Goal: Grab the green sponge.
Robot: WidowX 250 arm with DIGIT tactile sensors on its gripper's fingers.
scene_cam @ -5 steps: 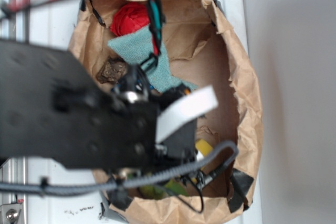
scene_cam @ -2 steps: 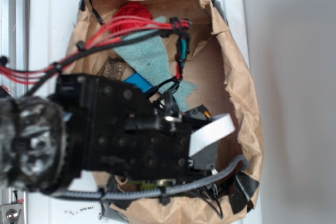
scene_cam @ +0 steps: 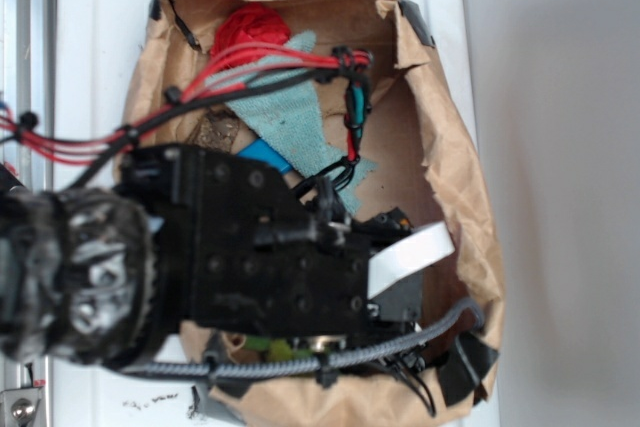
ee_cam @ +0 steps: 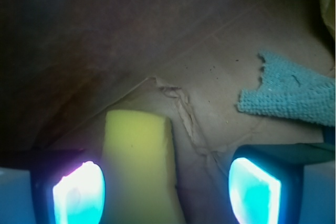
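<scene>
The end effector (ee_cam: 167, 190) hangs open over the paper bag (scene_cam: 470, 197) floor, the sponge (ee_cam: 139, 166) lying just inside its left finger (ee_cam: 79, 192). A good grasp wants a small shift left before descending and closing. The sponge's near end is cut off; the arm hides it from outside.

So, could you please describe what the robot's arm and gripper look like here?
The arm is matte black, boxy and bolt-studded, with red wires, a grey braided cable and a white tag. The gripper has glowing cyan finger pads.
</scene>
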